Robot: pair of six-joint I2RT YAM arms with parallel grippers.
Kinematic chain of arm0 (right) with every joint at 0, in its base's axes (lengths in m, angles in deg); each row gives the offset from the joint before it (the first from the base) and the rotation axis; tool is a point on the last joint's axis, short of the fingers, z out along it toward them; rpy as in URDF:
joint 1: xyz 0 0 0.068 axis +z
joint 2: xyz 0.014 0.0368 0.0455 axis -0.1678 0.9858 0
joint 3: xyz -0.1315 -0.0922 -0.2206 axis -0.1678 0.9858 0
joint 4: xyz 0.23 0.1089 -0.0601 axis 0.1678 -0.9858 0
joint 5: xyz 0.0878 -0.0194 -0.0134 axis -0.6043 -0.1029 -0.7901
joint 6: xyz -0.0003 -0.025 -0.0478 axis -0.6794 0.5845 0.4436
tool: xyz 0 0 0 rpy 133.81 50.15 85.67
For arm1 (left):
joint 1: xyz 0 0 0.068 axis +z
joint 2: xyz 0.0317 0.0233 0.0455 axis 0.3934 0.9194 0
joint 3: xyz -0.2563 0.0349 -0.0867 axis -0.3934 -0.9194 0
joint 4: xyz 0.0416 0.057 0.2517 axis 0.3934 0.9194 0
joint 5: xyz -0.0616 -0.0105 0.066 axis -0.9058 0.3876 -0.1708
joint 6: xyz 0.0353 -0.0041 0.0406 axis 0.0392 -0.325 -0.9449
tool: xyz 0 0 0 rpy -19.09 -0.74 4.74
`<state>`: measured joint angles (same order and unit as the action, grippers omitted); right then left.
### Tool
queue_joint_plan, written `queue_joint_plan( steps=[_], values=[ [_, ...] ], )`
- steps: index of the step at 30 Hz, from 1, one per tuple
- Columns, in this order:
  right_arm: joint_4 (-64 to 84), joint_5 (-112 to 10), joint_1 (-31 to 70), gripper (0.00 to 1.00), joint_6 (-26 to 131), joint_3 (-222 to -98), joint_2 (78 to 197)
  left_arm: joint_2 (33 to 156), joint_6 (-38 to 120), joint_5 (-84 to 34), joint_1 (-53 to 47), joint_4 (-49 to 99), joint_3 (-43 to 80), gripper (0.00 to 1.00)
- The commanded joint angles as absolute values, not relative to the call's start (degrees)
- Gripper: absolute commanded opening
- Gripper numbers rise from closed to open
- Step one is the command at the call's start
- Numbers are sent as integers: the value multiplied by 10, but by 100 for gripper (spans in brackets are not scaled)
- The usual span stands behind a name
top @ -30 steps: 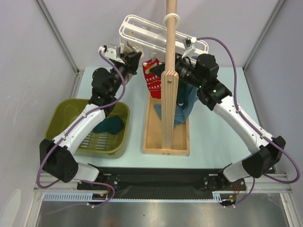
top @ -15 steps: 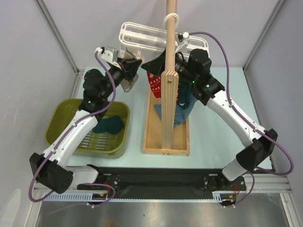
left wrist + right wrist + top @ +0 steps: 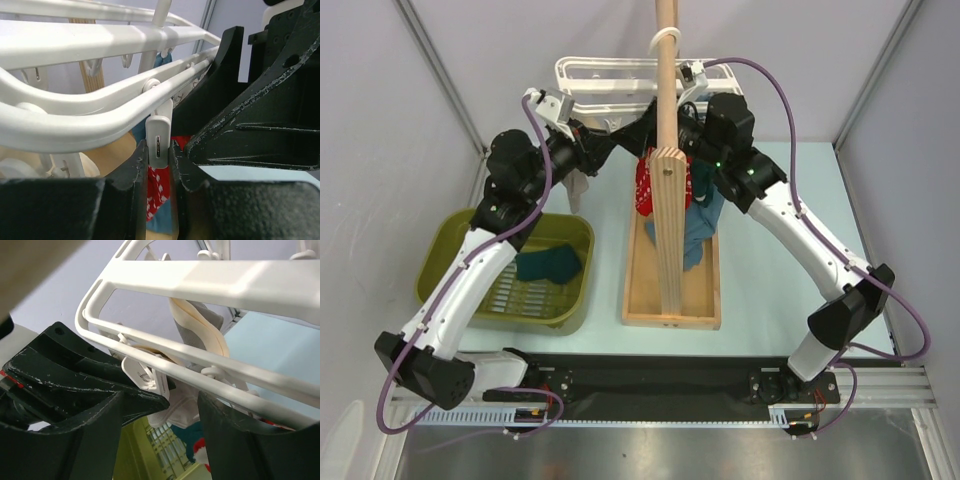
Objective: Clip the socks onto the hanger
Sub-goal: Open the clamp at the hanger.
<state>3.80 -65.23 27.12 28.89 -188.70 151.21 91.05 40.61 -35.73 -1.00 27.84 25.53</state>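
Note:
The white hanger (image 3: 610,85) hangs by its hook from the wooden pole. My left gripper (image 3: 608,140) is up under its rail. In the left wrist view it (image 3: 159,150) is shut on a white clip peg (image 3: 159,135), with a red sock with white pattern (image 3: 156,192) just below. That red sock (image 3: 645,185) hangs beside the pole. My right gripper (image 3: 658,132) faces the left one across the same rail; in its own view it (image 3: 182,400) is open and empty next to the peg (image 3: 145,375). A teal sock (image 3: 548,263) lies in the basket.
The wooden pole stand (image 3: 668,200) rises from a wooden tray (image 3: 672,300) between the arms. A longer blue garment (image 3: 698,228) hangs behind the pole. A grey-beige sock (image 3: 192,400) hangs clipped on the hanger. The olive-green basket (image 3: 450,250) stands at the left.
Both arms have closed in under the hanger. The hanger and red sock have shifted. My left gripper has stayed shut on a clip peg.

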Motion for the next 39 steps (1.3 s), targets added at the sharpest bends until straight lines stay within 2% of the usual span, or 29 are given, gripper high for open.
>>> queue_joint_plan(
  steps=[1,11,28,37,39],
  values=[
    [55,-632,275,65,324,-1928,1516,911,393,-381,-11,329,288,0],
    [251,-625,266,65,244,-1784,1463,909,378,-369,-11,356,300,0],
    [264,-604,287,68,301,-1812,1501,934,384,-361,-11,417,355,0],
    [270,-553,305,58,320,-1815,1516,941,386,-369,-12,421,357,0],
    [268,-536,309,53,323,-1819,1519,941,386,-369,-11,420,357,0]
  ],
)
